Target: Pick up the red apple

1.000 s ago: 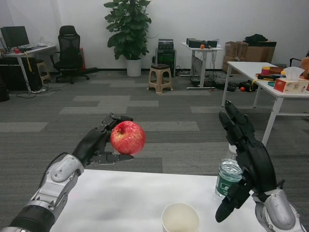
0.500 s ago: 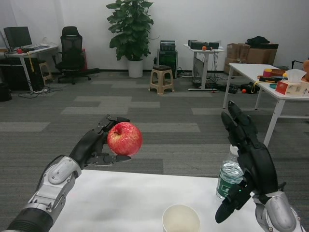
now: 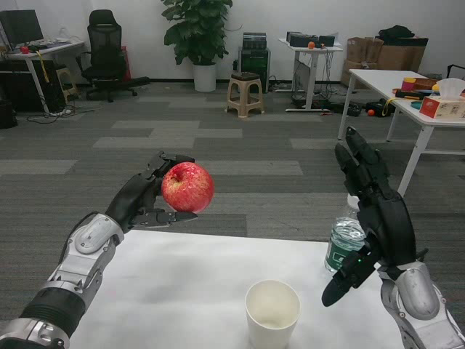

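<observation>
Left robot hand [image 3: 149, 198] holds apple [image 3: 188, 187] aloft past surface [image 3: 182, 291] edge; loose fingertip hold risks drop to floor. Right robot hand [image 3: 374, 218] wide, empty, near bottle [image 3: 343, 243].

A white worktop [image 3: 182, 291] fills the lower part of the head view, its far edge running just below the left hand's fingers [image 3: 171, 216]. A white paper cup [image 3: 272, 313] stands upright on it, below and to the right of those fingers and just left of the right hand's lowest fingers [image 3: 341, 285]. A clear water bottle [image 3: 342, 241] with a green label stands near the far edge, partly hidden behind the right hand's fingers.
</observation>
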